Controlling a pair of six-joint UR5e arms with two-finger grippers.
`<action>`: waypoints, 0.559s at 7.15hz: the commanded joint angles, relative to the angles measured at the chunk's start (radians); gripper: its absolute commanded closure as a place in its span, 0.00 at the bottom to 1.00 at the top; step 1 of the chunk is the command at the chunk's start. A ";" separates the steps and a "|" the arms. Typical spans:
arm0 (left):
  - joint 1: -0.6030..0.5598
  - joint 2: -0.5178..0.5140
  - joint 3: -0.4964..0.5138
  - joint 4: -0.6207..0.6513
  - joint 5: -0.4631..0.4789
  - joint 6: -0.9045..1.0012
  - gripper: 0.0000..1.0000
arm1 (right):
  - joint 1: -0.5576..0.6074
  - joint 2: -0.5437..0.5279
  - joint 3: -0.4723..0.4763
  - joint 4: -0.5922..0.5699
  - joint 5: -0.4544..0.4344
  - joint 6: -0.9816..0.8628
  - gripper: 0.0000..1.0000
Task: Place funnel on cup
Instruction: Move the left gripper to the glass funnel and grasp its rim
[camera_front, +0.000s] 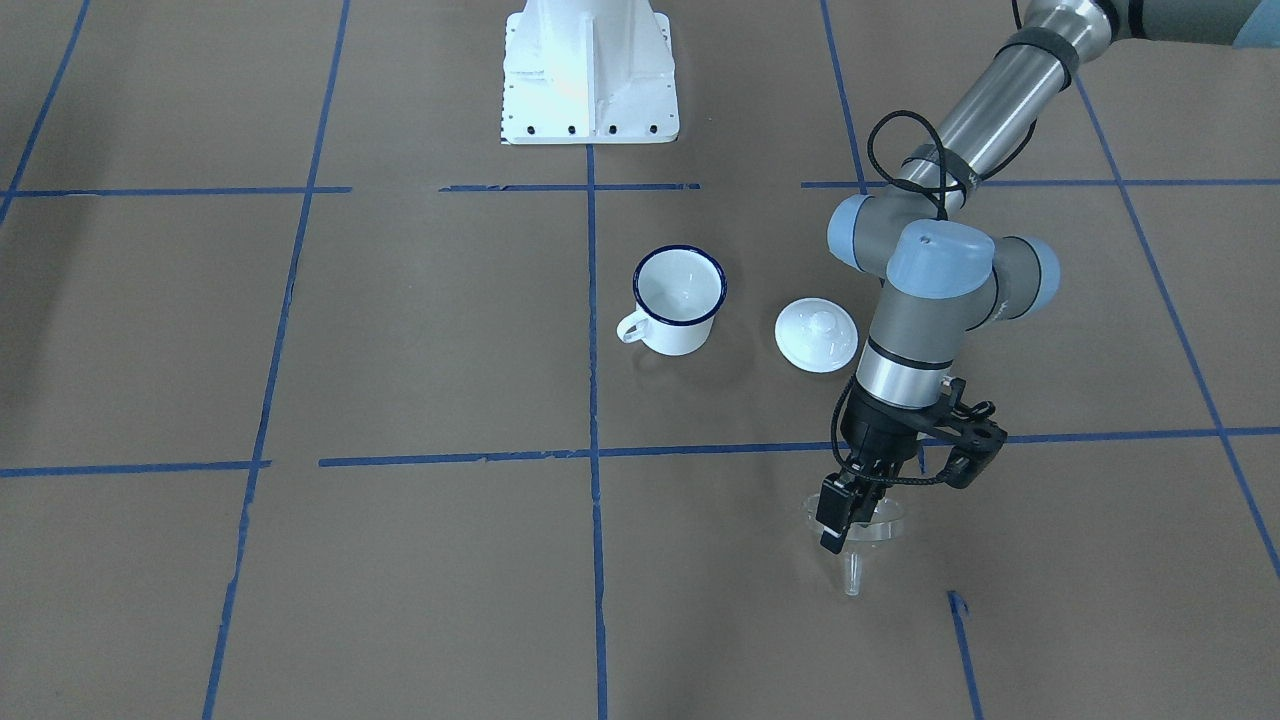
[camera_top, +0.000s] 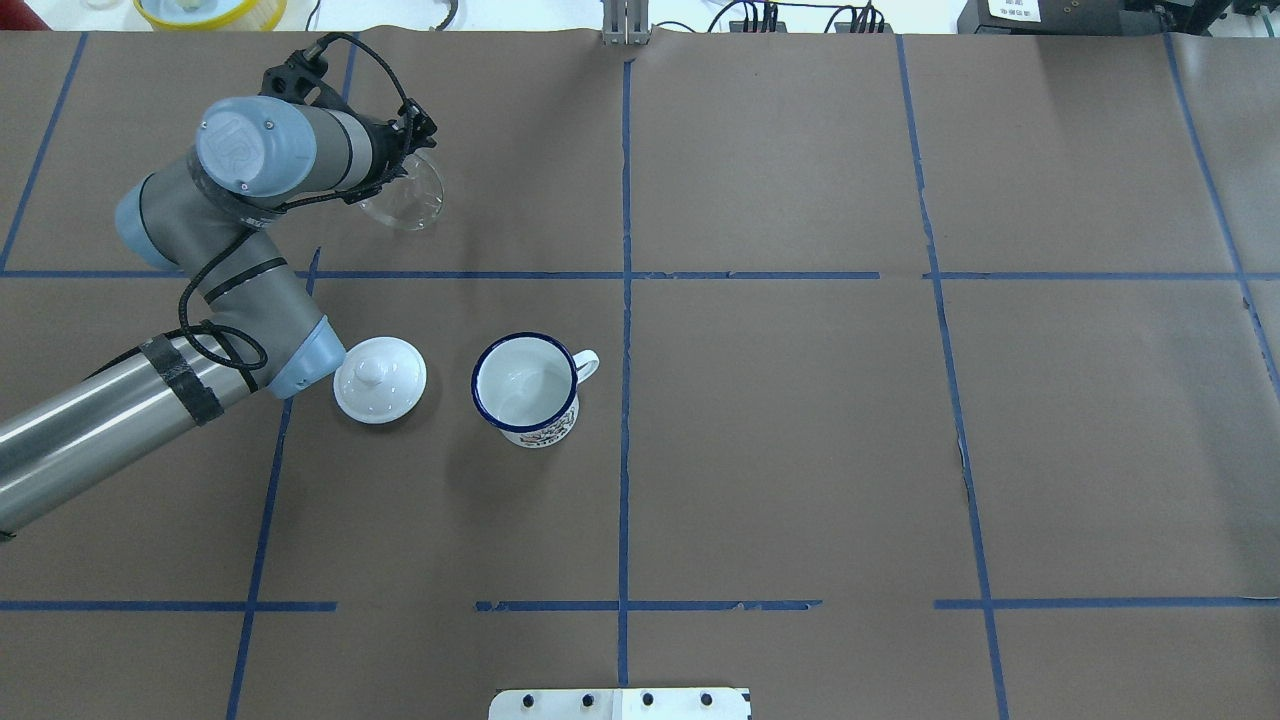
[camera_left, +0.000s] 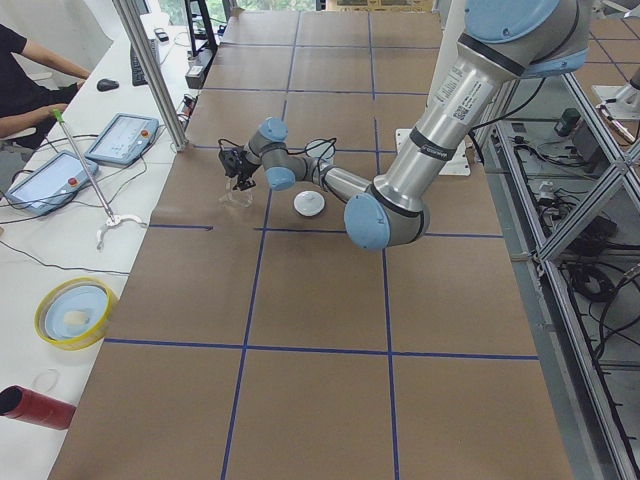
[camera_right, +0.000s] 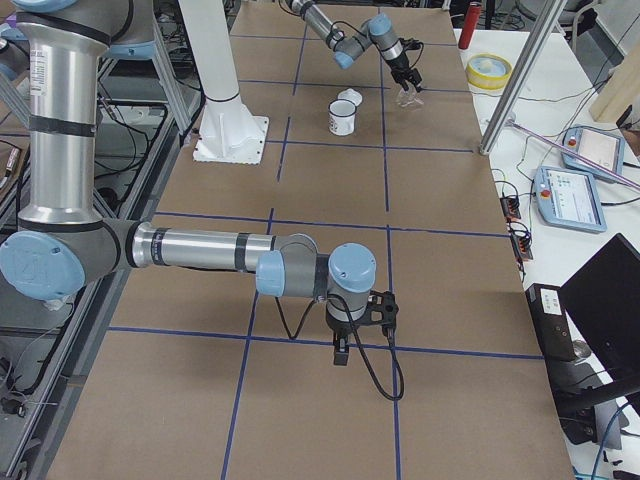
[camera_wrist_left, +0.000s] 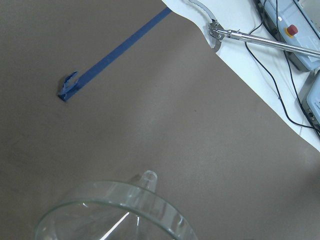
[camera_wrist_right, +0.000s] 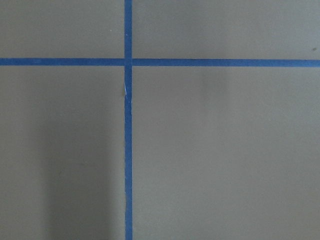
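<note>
**Funnel** (camera_front: 868, 528): clear and hard-walled, with a wide round rim, a cone body and a short narrow spout. It is judged light, rigid, slippery and liable to crack, so clamp force should be low. The recommended hold is the rim edge, one finger inside and one outside, with the spout left free.

**Left gripper** (camera_front: 838, 522): closing on the funnel rim in that manner. The funnel rests on the table. It cannot be told whether the spout touches the paper.

**Position (overhead view):** the funnel is at 11 o'clock from the cup (camera_top: 525, 385), well apart.

**Cup:** white enamel with a glossy dark blue rim, upright, mouth open, loop handle at 2 o'clock. The smooth rim offers little friction, so seat the funnel centred.

**Lid** (camera_top: 380, 380): round, white and knobbed, near the cup at 9 o'clock.

**Right gripper** (camera_right: 340, 352): over bare paper. It is open.
</note>
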 joint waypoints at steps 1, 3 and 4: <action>-0.018 -0.002 -0.005 -0.019 -0.003 -0.002 1.00 | 0.000 0.000 0.000 0.000 0.000 0.000 0.00; -0.082 -0.004 -0.052 -0.024 -0.079 0.001 1.00 | 0.000 0.000 0.000 0.000 0.000 0.000 0.00; -0.134 0.001 -0.102 -0.021 -0.173 0.003 1.00 | 0.000 0.000 0.000 0.000 0.000 0.000 0.00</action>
